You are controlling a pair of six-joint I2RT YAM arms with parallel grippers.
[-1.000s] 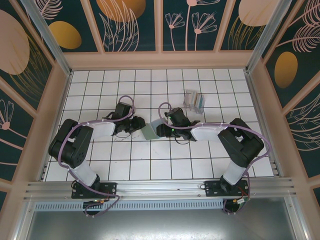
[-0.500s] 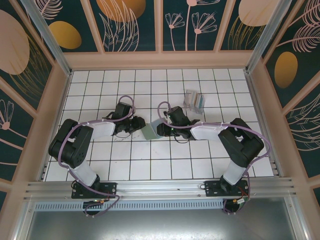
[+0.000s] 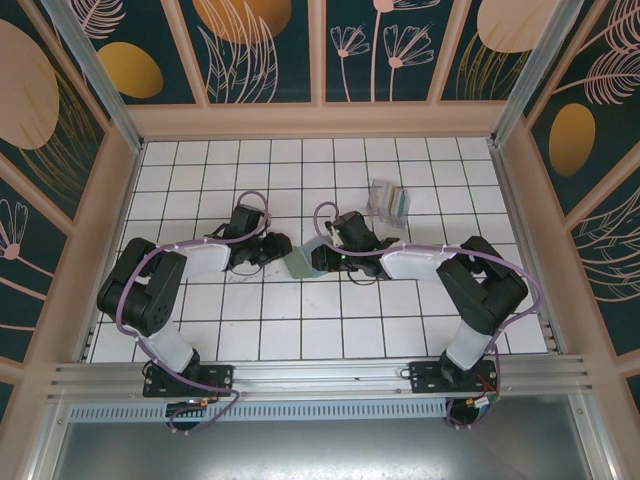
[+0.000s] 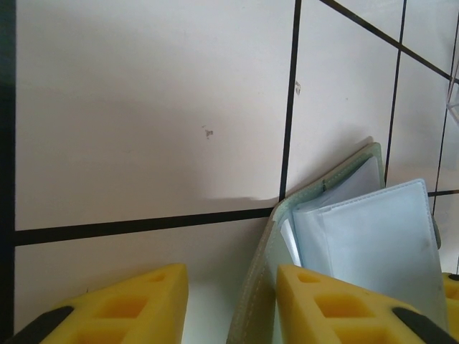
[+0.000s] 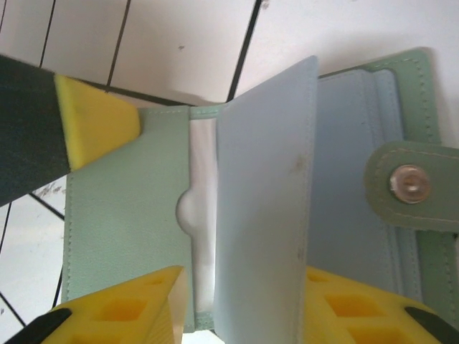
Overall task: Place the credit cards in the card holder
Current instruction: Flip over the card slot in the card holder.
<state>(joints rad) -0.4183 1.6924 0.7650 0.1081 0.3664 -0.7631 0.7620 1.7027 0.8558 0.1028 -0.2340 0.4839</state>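
- Left gripper (image 4: pixel 231 308): partly open, astride the cover edge of the card holder (image 3: pixel 300 263) at frame centre; not clamped.
- Right gripper (image 5: pixel 244 308): partly open around the clear sleeve (image 5: pixel 262 201), gripping nothing; has crept slightly up-left.
- The card holder is unmoved and spread open; judged ready for card loading.

top: overhead from near edge, looking down, far | wrists: close, facing down | shared: open card holder (image 3: pixel 299 264) on tiled surface (image 3: pixel 300 330)

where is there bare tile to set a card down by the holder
Free: near-centre tile rows along the front rail; far-left tiles by the back wall. Crowded: centre, where left gripper and right gripper meet at the card holder, clear stand behind.
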